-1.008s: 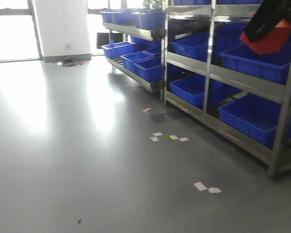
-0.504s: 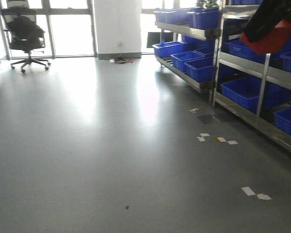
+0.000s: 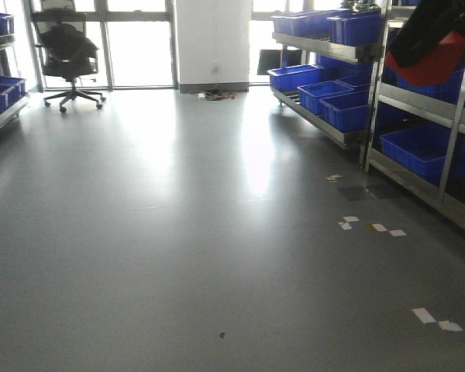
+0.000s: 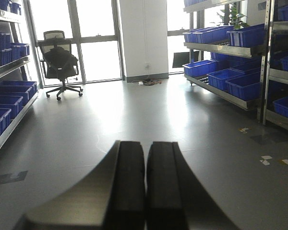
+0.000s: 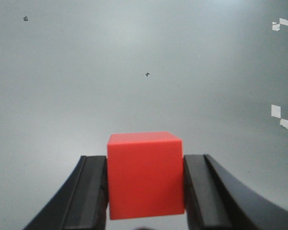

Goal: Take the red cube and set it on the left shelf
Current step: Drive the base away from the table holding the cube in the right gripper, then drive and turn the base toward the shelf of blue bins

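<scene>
Front view has swung left: the right-side rack (image 3: 426, 103) with its blue crates (image 3: 415, 147) slid from mid-frame to the right edge, fewer bays showing. An office chair (image 3: 68, 58) came in, now upper left. The left shelf (image 3: 6, 115) just entered at the left edge. The floor tape marks (image 3: 373, 227) and dark speck (image 3: 222, 335) shifted right.

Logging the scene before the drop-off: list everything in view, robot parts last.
red cube: one, red, held above the floor
left shelf: one, steel, left side of the room
right-hand racks: at least two, steel, right side
blue crates: many, blue, on the racks on both sides
office chair: one, black, by the far windows
tape scraps: several, white, on the floor near the right-hand racks
left end effector: one, black, shut, empty
right end effector: one, black, shut on the red cube
</scene>
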Motion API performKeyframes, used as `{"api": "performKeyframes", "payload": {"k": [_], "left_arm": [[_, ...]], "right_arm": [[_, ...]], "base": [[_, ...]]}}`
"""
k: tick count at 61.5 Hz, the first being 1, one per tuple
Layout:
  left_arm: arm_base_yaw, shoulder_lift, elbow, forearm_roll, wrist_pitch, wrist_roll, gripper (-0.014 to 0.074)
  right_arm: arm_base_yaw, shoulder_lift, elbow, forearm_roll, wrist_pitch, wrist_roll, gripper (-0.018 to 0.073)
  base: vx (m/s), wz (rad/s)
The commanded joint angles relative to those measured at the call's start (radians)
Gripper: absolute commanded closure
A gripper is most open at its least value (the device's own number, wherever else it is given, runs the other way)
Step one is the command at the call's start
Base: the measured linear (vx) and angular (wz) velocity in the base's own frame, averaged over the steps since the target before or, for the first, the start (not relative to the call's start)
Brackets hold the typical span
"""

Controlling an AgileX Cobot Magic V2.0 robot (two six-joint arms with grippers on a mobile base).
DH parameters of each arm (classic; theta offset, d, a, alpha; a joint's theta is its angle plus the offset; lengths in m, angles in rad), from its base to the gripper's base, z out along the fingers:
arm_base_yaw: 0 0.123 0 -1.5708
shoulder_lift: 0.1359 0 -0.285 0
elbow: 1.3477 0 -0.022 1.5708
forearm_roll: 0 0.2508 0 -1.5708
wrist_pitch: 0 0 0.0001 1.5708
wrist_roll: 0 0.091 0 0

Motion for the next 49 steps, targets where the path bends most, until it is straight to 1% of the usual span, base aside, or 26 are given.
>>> {"api": "performKeyframes", "payload": {"k": [1,23,49], "left_arm": [[-0.003,0.007,0.022,-0.006,-0.083,0.001,0.0491],[-0.003,0.007,0.022,-0.006,-0.083,0.001,0.0491],[-0.003,0.007,0.022,-0.006,-0.083,0.001,0.0491]], "right_arm": [[0.000,-0.019,-0.035,-0.016,-0.062,-0.004,0.0501],[0.000,-0.019,-0.035,-0.016,-0.062,-0.004,0.0501],[0.000,-0.019,-0.035,-0.016,-0.062,-0.004,0.0501]], "base": [[0.13,0.00],[0.23,0.13],[0.40,0.09]]}}
